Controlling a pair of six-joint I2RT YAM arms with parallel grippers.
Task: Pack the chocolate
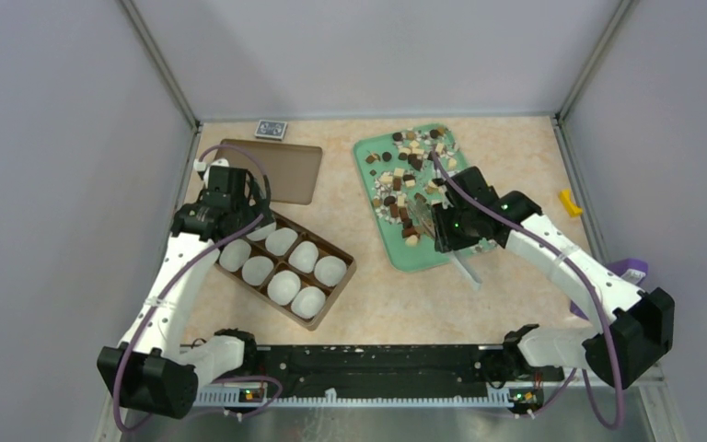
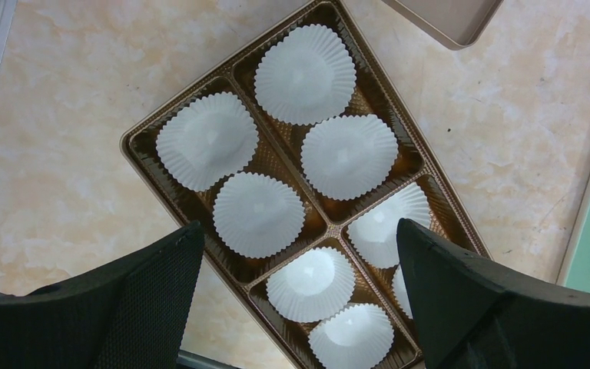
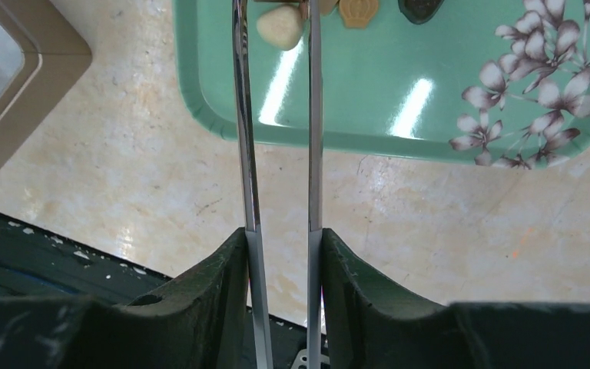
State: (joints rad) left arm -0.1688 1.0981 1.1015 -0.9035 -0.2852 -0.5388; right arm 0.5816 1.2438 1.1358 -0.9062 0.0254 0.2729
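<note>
The chocolate (image 1: 410, 170), many small dark, tan and cream pieces, lies on a green flowered tray (image 1: 423, 258). My right gripper (image 1: 451, 230) is over the tray's near part, shut on metal tongs (image 3: 247, 154). The tong arms are parted and reach toward a cream piece (image 3: 280, 27) at the tray's near edge (image 3: 223, 115). My left gripper (image 1: 226, 198) is open and empty above the far end of a brown box (image 1: 345, 276). The box (image 2: 142, 154) holds several empty white paper cups (image 2: 257, 214).
The box's brown lid (image 1: 281, 170) lies behind the box. A small patterned card (image 1: 271, 129) sits at the back edge. A yellow block (image 1: 568, 203) and a purple object (image 1: 631, 272) lie at the right. Grey walls close in the table.
</note>
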